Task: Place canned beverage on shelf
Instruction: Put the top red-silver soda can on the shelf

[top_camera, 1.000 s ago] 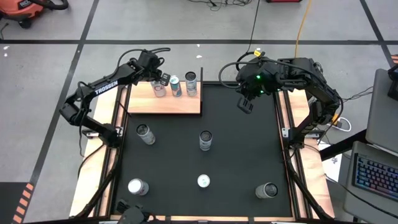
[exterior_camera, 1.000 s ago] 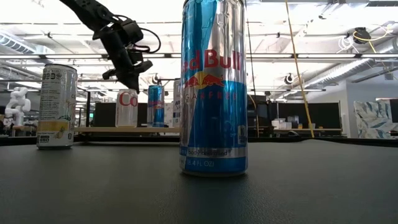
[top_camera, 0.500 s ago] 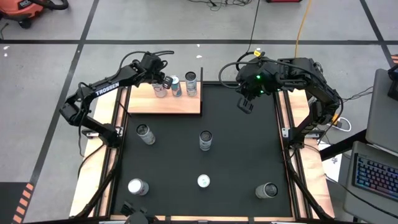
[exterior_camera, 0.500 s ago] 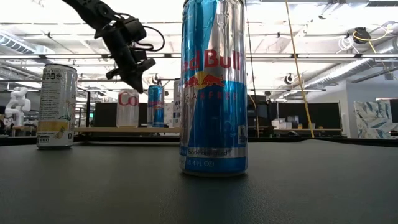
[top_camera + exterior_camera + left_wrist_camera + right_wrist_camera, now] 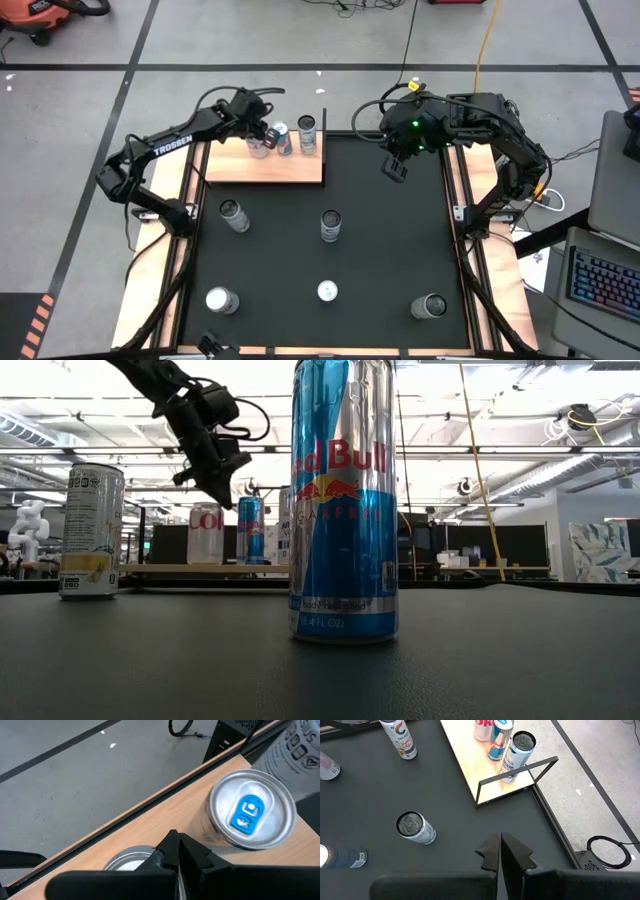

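The light-wood shelf (image 5: 270, 168) lies at the mat's far left, and three cans stand upright on its far part: a white and red one (image 5: 258, 147), a blue one (image 5: 283, 139) and a pale one (image 5: 307, 133). My left gripper (image 5: 270, 133) is shut and hovers just above them. In the left wrist view its tips (image 5: 176, 845) stand over the white can's top (image 5: 125, 863), beside the blue-tabbed can (image 5: 251, 813). In the low view they (image 5: 226, 500) reach down to the white and red can's top right edge. My right gripper (image 5: 396, 170) waits shut, high over the mat's far right.
Several more cans stand upright on the black mat (image 5: 380, 250): near the left edge (image 5: 233, 213), mid-mat (image 5: 330, 225), and along the near side (image 5: 221, 300), (image 5: 327, 291), (image 5: 430, 306). A thin black upright frame (image 5: 517, 775) rises at the shelf's end.
My left gripper has drifted toward the table's right edge, above the cans on the shelf, staying shut and at about the same height. The white and red can has shifted slightly and turned; the other cans have not moved.
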